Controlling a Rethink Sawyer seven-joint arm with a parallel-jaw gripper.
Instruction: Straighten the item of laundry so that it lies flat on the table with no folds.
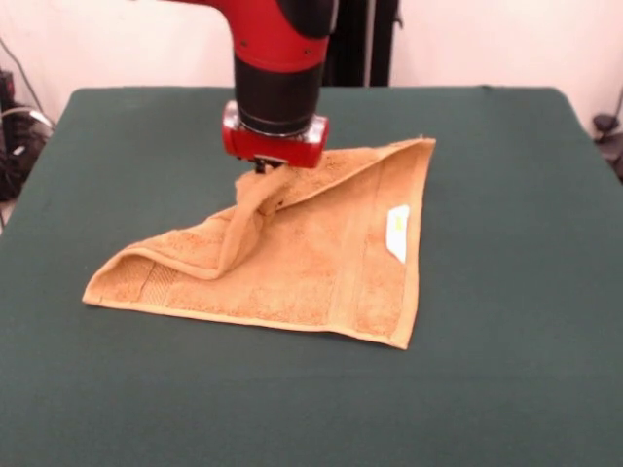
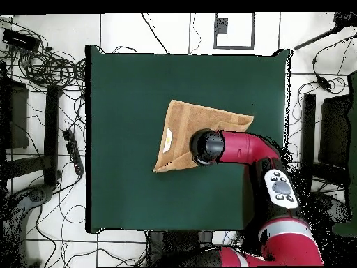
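The orange-tan towel [image 1: 302,263] lies near the middle of the green table [image 1: 506,175], folded into a rough triangle. Its white-and-yellow label [image 1: 397,233] faces up near the right edge. My gripper [image 1: 262,168] hangs straight down over the towel's far part, shut on a pinched ridge of cloth that rises to it from the folded-over left flap. In the overhead view the towel [image 2: 185,125] shows on the table [image 2: 125,105] with its label [image 2: 167,142] at its left edge. The arm's wrist [image 2: 208,146] covers the gripper and the towel's lower right part.
The red and black arm [image 2: 244,148] reaches in over the table's lower right side in the overhead view. Cables and stands [image 2: 42,70] lie on the floor round the table, beyond its edges.
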